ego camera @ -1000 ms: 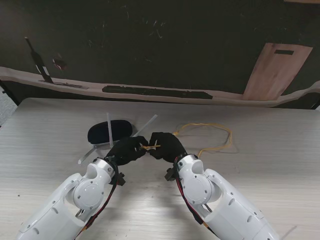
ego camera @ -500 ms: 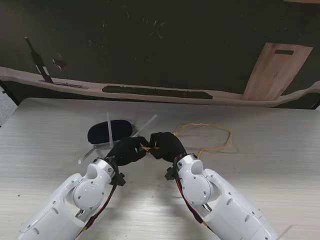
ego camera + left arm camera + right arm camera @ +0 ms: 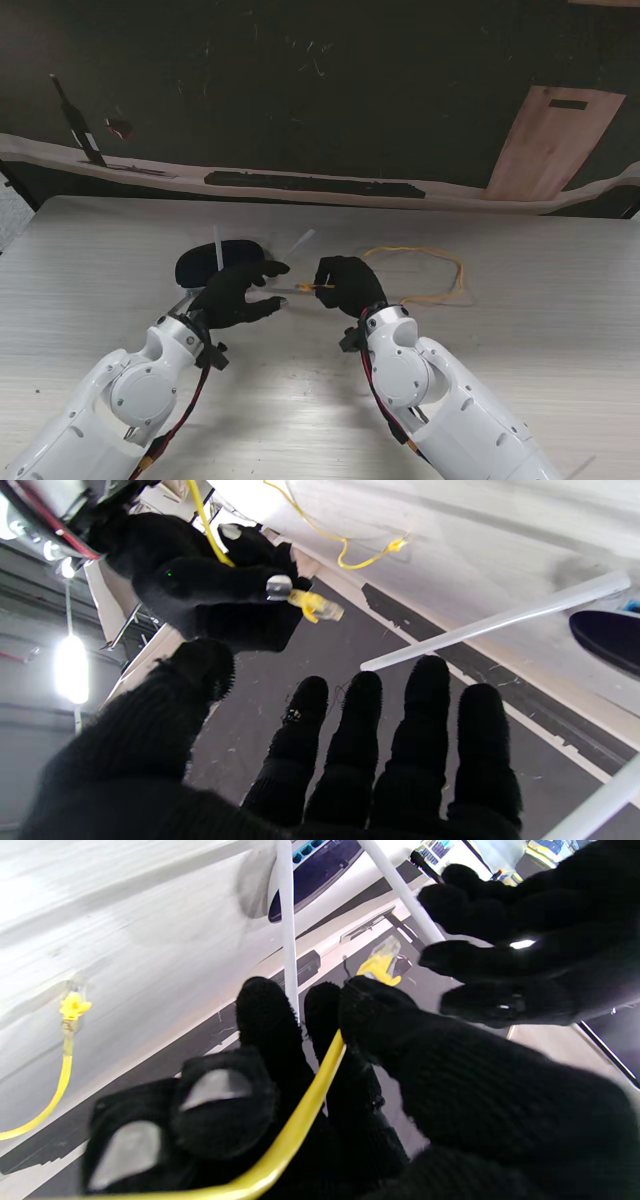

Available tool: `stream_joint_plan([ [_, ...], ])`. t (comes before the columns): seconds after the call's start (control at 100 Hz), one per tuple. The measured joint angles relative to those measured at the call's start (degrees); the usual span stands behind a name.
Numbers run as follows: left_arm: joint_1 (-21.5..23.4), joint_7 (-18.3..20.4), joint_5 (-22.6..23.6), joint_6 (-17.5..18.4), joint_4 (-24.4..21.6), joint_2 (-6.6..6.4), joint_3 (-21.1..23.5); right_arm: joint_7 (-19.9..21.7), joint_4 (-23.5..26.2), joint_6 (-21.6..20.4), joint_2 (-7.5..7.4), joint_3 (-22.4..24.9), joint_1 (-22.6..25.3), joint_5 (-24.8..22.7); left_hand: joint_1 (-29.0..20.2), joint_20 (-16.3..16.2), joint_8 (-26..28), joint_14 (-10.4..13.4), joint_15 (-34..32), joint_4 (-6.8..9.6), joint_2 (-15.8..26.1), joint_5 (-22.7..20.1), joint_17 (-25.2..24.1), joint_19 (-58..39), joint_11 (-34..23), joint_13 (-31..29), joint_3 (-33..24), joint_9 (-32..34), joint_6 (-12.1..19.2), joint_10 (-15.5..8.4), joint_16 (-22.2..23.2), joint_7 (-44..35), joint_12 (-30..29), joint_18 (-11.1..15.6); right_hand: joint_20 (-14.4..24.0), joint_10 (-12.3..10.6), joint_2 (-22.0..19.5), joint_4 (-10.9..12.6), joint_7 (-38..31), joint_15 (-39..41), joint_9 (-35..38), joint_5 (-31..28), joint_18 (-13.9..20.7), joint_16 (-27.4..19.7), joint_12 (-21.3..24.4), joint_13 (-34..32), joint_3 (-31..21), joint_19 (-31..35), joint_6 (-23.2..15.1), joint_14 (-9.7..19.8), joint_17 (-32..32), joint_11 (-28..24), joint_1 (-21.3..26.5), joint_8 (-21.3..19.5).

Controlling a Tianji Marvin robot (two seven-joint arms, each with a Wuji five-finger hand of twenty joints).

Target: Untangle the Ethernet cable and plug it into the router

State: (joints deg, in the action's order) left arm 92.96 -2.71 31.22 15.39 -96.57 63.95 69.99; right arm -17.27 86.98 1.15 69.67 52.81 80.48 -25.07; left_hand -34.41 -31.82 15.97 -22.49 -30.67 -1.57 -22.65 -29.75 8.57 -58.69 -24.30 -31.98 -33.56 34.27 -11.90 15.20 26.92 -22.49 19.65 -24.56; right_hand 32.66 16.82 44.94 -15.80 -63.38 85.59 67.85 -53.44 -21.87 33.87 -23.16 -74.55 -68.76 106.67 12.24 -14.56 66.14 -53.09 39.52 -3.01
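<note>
The yellow Ethernet cable (image 3: 432,262) loops on the counter (image 3: 540,300) toward its far edge, its plug (image 3: 316,606) pinched in the right hand (image 3: 347,284). Beside it, the left hand (image 3: 236,293) hangs spread, holding nothing, near the black router (image 3: 205,262).

You see a pale wood-grain tabletop (image 3: 560,340). Beyond its far edge stands a dark wall (image 3: 330,90), where a tan wooden board (image 3: 555,140) leans.
</note>
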Motion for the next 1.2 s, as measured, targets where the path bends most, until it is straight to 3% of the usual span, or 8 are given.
stream_joint_plan([
  [0.15, 3.09, -0.77, 1.21, 1.53, -4.03, 0.05, 4.06, -0.07, 0.43, 0.01, -0.06, 0.58, 0.60, 0.33, -1.29, 0.78, 0.00, 0.01, 0.82, 0.00, 4.38, -0.16, -0.14, 1.19, -0.05, 0.03, 4.49, 0.00, 0.60, 0.00, 0.00, -0.02, -0.04, 0.10, 0.14, -0.19, 0.22, 0.00, 0.02, 0.04, 0.63, -0.13, 0.03, 0.56, 0.00, -0.03, 0.00, 0.01, 0.14, 0.01, 0.01, -0.01, 0.00, -0.01],
  [0.3, 5.08, -9.30, 7.83, 4.71, -6.01, 0.51, 7.82, -0.17, 0.88, -0.08, -0.07, 1.00, 1.25, 0.94, -2.46, 0.80, 0.02, 0.01, 0.83, 0.00, 5.51, -2.45, -0.10, 1.20, -0.22, 0.01, 5.89, 1.21, 1.27, 0.02, -0.01, -1.29, -0.05, 0.11, 0.15, -0.22, 0.58, 0.00, 0.16, 0.05, 0.77, -0.72, 0.03, 0.56, 0.00, -0.06, 0.01, 0.02, 0.16, 0.01, 0.02, -0.02, 0.00, -0.01],
  [0.46, 5.63, -12.05, 10.07, 5.35, -7.65, 1.18, 12.18, -0.19, 1.29, 0.07, -0.07, 1.22, 1.69, 1.55, -2.47, 2.88, 0.02, 0.00, 1.52, 0.00, 6.20, -2.89, -1.85, 4.30, -0.22, 0.03, 6.55, 1.29, 1.43, 0.02, -0.80, -2.05, -0.06, 0.25, 0.15, -0.22, 0.58, 0.00, 0.16, 0.05, 0.79, -0.74, 0.04, 0.57, 0.00, -0.07, 0.01, 0.03, 0.30, 0.01, 0.03, -0.02, 0.00, -0.01],
  [0.55, 5.55, -13.13, 10.59, 3.73, -8.25, 1.22, 13.64, -0.17, 1.49, 0.21, -0.07, 1.28, 1.84, 1.72, -2.50, 4.11, 0.06, 0.01, 3.01, 0.00, 7.50, -2.96, -2.94, 6.41, 0.55, 1.49, 7.27, 1.29, 1.99, 0.04, -1.51, -2.07, -0.68, 0.55, 0.15, -0.23, 0.58, 0.00, 0.16, 0.05, 0.80, -0.74, 0.04, 0.57, 0.00, -0.07, 0.02, 0.03, 0.33, 0.01, 0.03, -0.02, 0.00, -0.01],
  [0.81, 2.76, -9.51, 10.22, -3.52, -6.93, 1.09, 17.41, 0.29, 1.62, 0.39, -0.13, 1.38, 1.98, 2.00, -4.21, 5.33, 0.06, 0.11, 5.18, 0.00, 8.52, -2.97, -5.09, 9.16, 2.52, 5.67, 9.08, -2.03, 2.07, 0.16, -2.31, -1.62, -1.39, 1.26, 0.15, -0.23, 0.58, 0.00, 0.16, 0.05, 0.81, -0.75, 0.04, 0.57, 0.00, -0.07, 0.03, 0.03, 0.40, 0.01, 0.03, -0.02, 0.00, -0.01],
  [0.96, -0.85, -9.18, 7.37, -4.77, -2.44, 1.03, 18.39, 0.39, 1.57, 0.73, -0.14, 1.39, 2.02, 2.22, -7.91, 5.81, 0.08, 0.24, 5.17, 0.00, 9.14, -2.97, -5.10, 9.16, 2.47, 5.70, 10.21, -2.24, 2.96, 0.14, -2.31, -1.55, -1.40, 1.33, 0.15, -0.23, 0.58, 0.00, 0.16, 0.05, 0.81, -0.75, 0.04, 0.57, 0.00, -0.07, 0.06, 0.03, 0.41, 0.01, 0.03, -0.02, 0.00, -0.01],
  [1.1, -5.93, -10.10, 5.61, -9.72, 3.95, 1.06, 17.29, 0.43, 1.10, 0.95, -0.11, 1.28, 1.87, 2.51, -9.98, 5.82, 0.83, 0.35, 4.46, 0.00, 9.14, -2.97, -4.55, 7.37, 1.95, 5.63, 10.48, -2.47, 4.07, 0.09, -2.31, -3.16, -1.40, 1.36, 0.15, -0.23, 0.58, 0.00, 0.16, 0.05, 0.81, -0.76, 0.04, 0.57, 0.00, -0.07, 0.12, 0.04, 0.42, 0.01, 0.03, -0.02, 0.00, -0.01],
  [1.2, -9.39, -6.75, 5.84, -12.91, 7.94, 0.68, 15.79, 0.49, 0.62, 1.28, -0.10, 0.93, 1.56, 2.89, -9.42, 5.82, 1.34, 1.45, 4.45, 0.00, 7.53, -2.04, -4.55, 7.30, 1.18, 5.63, 7.76, -4.29, 4.08, 0.04, -2.31, -4.14, -1.40, 1.65, 0.15, -0.23, 0.58, 0.00, 0.16, 0.05, 0.81, -0.76, 0.04, 0.57, 0.00, -0.07, 0.13, 0.04, 0.43, 0.01, 0.03, -0.02, 0.00, -0.01],
])
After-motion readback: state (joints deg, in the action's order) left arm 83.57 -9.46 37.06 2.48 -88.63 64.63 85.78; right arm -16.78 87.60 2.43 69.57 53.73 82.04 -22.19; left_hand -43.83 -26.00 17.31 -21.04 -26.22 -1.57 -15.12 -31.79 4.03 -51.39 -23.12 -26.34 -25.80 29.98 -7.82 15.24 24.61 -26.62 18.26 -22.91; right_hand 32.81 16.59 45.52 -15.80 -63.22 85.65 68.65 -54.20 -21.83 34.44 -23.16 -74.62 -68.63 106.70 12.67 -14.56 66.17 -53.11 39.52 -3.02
